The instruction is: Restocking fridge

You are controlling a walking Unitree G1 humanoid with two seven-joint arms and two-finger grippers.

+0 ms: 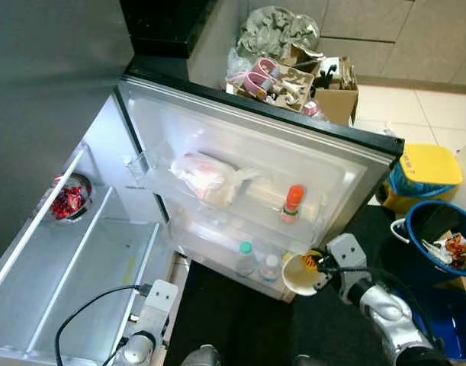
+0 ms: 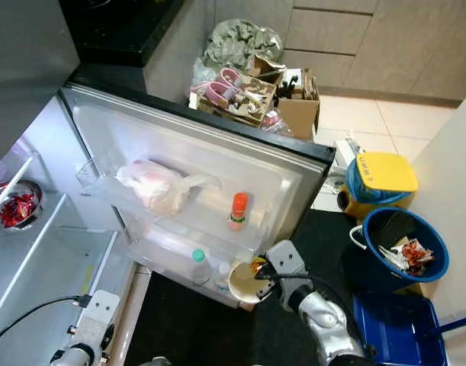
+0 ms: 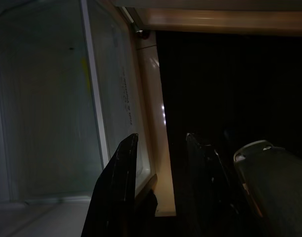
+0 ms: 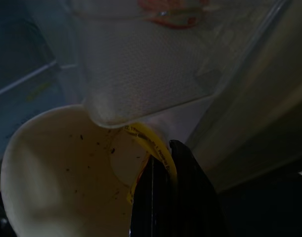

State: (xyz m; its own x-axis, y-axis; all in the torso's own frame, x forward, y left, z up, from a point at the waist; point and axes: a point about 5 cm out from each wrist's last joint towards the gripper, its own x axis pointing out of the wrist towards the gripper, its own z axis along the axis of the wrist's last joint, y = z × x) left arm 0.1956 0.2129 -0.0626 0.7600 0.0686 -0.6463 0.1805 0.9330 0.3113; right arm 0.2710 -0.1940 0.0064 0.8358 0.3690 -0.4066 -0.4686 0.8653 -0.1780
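Now the right gripper (image 1: pixel 318 268), clenched on the paper cup's (image 1: pixel 300 274) rim, carries it away from the door shelf (image 1: pixel 217 245) at ten o'clock.

Head views are showing bright, slightly soft light washing out the fridge door (image 1: pixel 240 152); both wrist views are sitting dim and murky beside it.
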